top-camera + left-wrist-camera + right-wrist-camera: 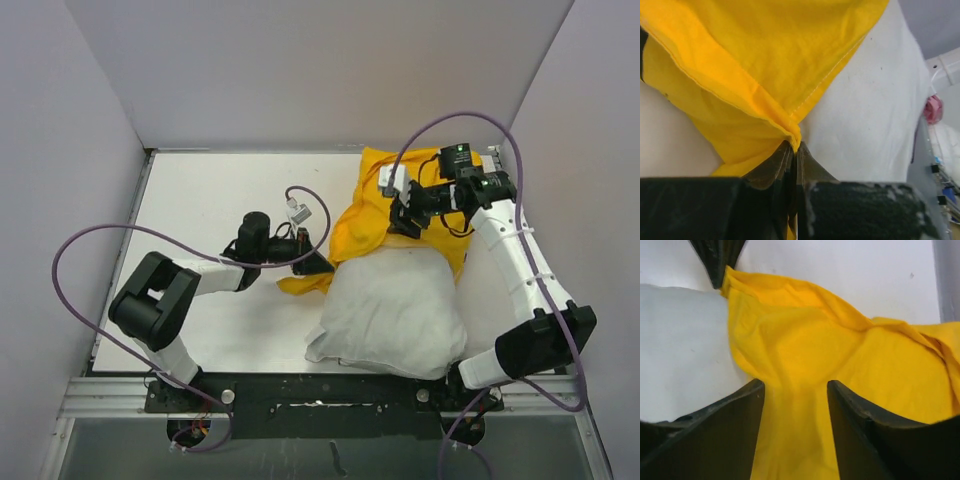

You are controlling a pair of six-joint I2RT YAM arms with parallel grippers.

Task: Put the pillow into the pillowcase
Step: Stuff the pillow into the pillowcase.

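Observation:
The white pillow lies at the table's near right, its far end tucked under the yellow pillowcase. My left gripper is shut on the pillowcase's near-left corner; in the left wrist view the fingertips pinch a yellow fold beside the pillow. My right gripper hovers over the pillowcase's middle. In the right wrist view the right gripper is open, with loose yellow cloth between the jaws, the pillow to the left and the left gripper's fingers at the top.
Grey walls enclose the white table on three sides. A metal rail runs along the near edge. Purple cables loop from both arms.

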